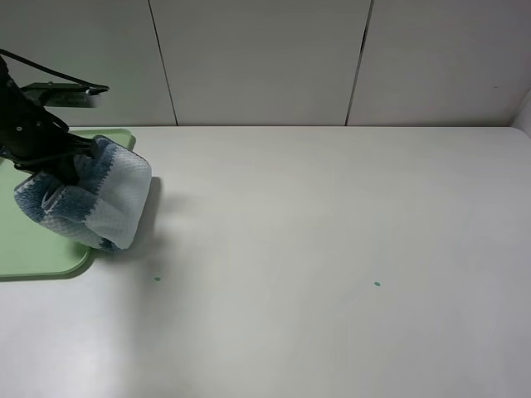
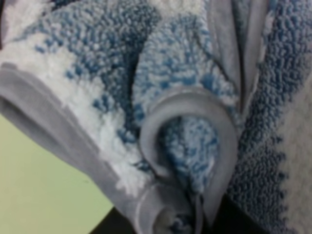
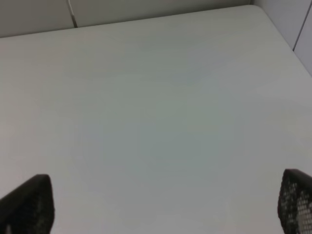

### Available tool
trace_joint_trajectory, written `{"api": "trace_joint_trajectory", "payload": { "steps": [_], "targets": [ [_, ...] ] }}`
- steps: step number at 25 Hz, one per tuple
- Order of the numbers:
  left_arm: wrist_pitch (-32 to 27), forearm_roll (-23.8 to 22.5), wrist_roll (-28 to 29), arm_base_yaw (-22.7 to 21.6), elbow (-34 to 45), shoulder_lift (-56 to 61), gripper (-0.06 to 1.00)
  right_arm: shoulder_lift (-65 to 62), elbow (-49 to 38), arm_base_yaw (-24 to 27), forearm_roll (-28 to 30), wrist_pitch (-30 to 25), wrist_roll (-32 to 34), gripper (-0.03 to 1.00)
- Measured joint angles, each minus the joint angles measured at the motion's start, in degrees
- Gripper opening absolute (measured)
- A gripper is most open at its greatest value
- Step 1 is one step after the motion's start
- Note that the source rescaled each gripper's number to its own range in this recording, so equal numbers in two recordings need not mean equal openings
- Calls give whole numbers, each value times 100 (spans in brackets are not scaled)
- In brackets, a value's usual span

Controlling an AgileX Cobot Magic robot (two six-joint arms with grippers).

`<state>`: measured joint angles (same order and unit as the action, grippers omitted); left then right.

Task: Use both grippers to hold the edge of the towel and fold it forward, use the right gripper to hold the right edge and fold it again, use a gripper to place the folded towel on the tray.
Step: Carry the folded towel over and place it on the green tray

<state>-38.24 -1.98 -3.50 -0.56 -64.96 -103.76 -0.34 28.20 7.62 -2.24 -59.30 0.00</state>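
Observation:
The towel (image 1: 87, 195), blue and white striped, hangs bunched from my left gripper (image 1: 66, 166), which is shut on it. The bundle hovers over the right edge of the pale-green tray (image 1: 33, 249) at the table's far left. Terry cloth (image 2: 185, 87) fills the left wrist view, with the grey hem (image 2: 48, 112) curling across it and the tray (image 2: 44, 190) showing green beneath. The gripper's own dark fingertips just show at the bottom edge, pinching the cloth. My right gripper (image 3: 163, 202) is out of the exterior view; its wrist view shows both fingertips (image 3: 29, 202) wide apart, open over bare table.
The white table (image 1: 332, 249) carries two small green dots (image 1: 158, 279) (image 1: 377, 283). Pale wall panels (image 1: 265, 58) close off the back. In the right wrist view the table's far corner meets the wall (image 3: 302, 39).

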Motion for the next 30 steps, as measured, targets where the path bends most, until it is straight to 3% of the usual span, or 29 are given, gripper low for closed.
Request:
{"api": "trace_joint_trajectory", "payload": {
  "steps": [13,19,25,27,29,30],
  "targets": [
    [737,10,-58,-1224,177,0,17,0,0,0,0,0,0,100],
    [1265,5,-58,-1361,516,0,17,0,0,0,0,0,0,100],
    [1301,5,-65,-1372,523,0,17,0,0,0,0,0,0,100],
    [1301,5,-65,-1392,523,0,24,0,0,0,0,0,0,100],
    [1247,-26,-65,-1439,523,13,41,0,0,0,0,0,0,100],
    [1151,-78,-65,-1479,523,24,56,0,0,0,0,0,0,100]
  ]
}}
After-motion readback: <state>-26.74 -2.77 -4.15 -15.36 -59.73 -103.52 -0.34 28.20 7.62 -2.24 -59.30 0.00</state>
